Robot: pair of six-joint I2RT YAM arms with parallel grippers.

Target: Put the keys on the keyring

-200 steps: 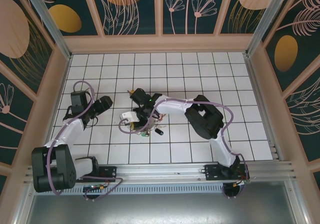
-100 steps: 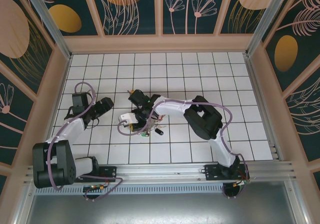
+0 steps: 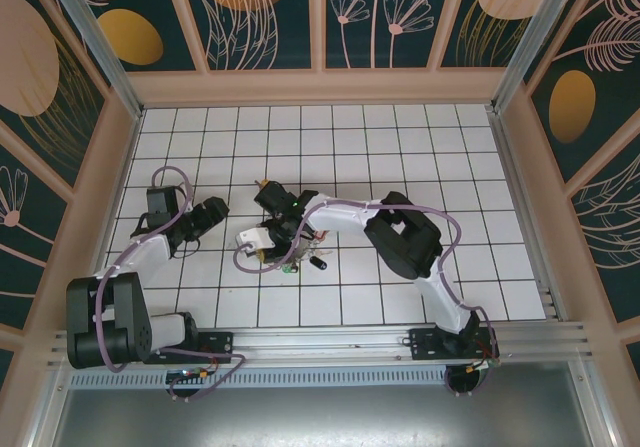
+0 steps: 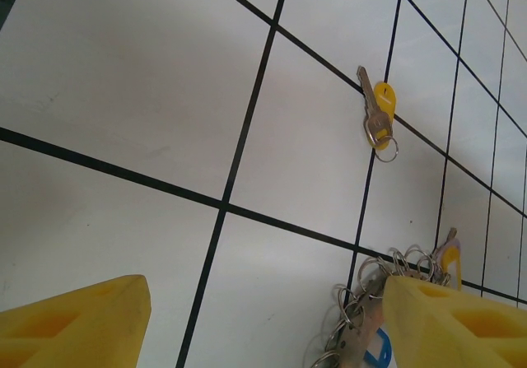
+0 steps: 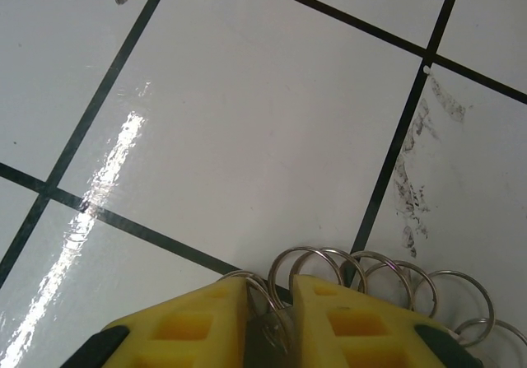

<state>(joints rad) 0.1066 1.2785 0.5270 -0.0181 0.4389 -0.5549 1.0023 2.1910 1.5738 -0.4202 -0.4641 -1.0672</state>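
Observation:
The keyring (image 4: 359, 309) lies on the white tiles as a chain of thin coiled metal rings, with a blue key head (image 4: 377, 356) against it. A loose yellow-headed key (image 4: 380, 111) lies apart, farther up the floor; from above this key (image 3: 260, 180) is a small speck. My left gripper (image 4: 263, 327) is open over bare tile, its right finger (image 4: 457, 323) covering part of the ring chain. My right gripper (image 5: 270, 306) is closing on a flat grey metal piece and one loop of the keyring (image 5: 370, 271). From above, the right gripper (image 3: 283, 235) sits over the key cluster (image 3: 292, 257).
A wooden frame with patterned panels walls in the tiled floor (image 3: 400, 147). A small black object (image 3: 321, 263) lies just right of the key cluster. The left gripper (image 3: 210, 213) is about two tiles left of the cluster. Scuff marks (image 5: 416, 179) darken one tile seam.
The right jaws have closed a little more on the metal piece. The left arm's elbow has drifted slightly; its gripper stays open in much the same place.

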